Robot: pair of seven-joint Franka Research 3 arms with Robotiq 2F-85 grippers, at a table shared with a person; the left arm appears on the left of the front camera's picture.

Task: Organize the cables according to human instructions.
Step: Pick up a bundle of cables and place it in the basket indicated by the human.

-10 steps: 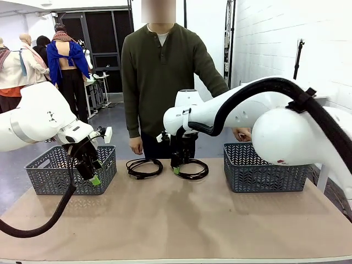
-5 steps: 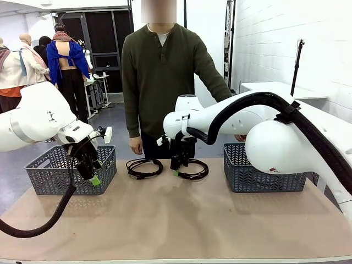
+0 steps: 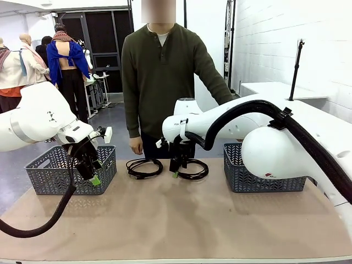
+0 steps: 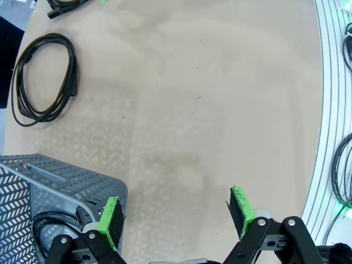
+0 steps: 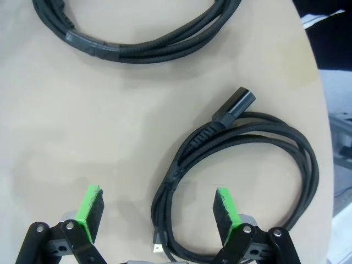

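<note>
My tan table point(image 3: 176, 220) has two grey mesh baskets on it, left basket point(image 3: 49, 179) at one end, right basket point(image 3: 242, 165) at the other. A person point(image 3: 162, 77) in a dark green shirt stands at the far edge. There's a white brick wall point(image 3: 275, 44) off to the right.

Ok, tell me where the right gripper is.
In the front view the right gripper is at the far middle of the table, open over the right-hand cable coil, with the other coil to its left.
</note>
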